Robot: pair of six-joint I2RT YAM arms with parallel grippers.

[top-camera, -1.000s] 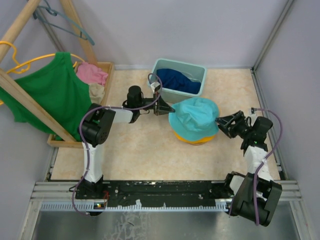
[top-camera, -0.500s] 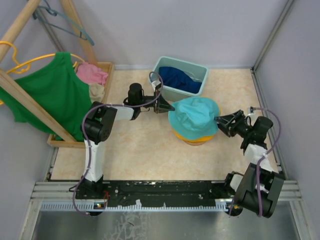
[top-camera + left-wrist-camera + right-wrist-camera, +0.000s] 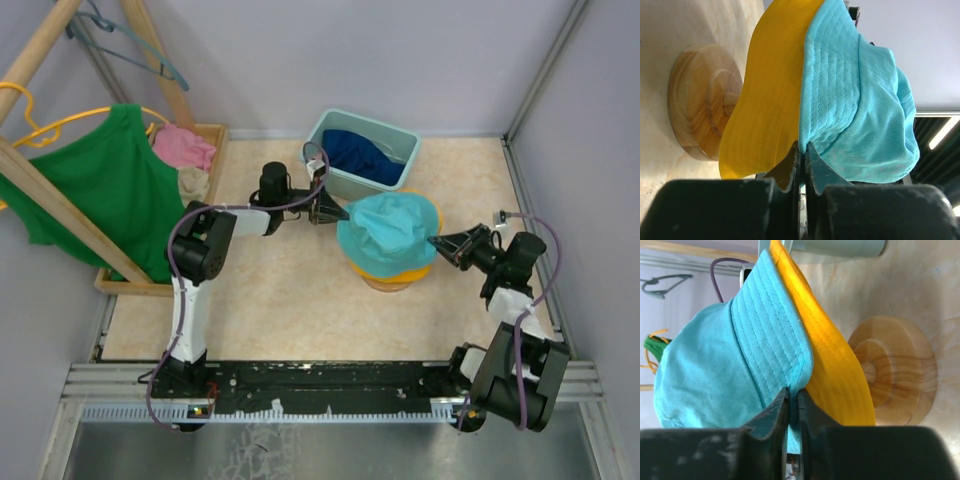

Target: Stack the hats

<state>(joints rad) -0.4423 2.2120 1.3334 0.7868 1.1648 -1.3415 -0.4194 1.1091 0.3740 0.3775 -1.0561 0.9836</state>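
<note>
the left gripper (image 3: 338,213), fingers pressed together, pinches the left brim of the soft teal fabric bucket hat (image 3: 388,228). that hat sits over the orange-yellow fabric bucket hat (image 3: 395,272) on a round wooden stand (image 3: 697,107) mid-table. the right gripper (image 3: 434,243) likewise clamps the teal brim's right edge, its jaws nearly closed on the cloth.

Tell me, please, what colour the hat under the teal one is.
Orange-yellow; the lower hat shows best in the left wrist view, beneath the teal hat.
</note>
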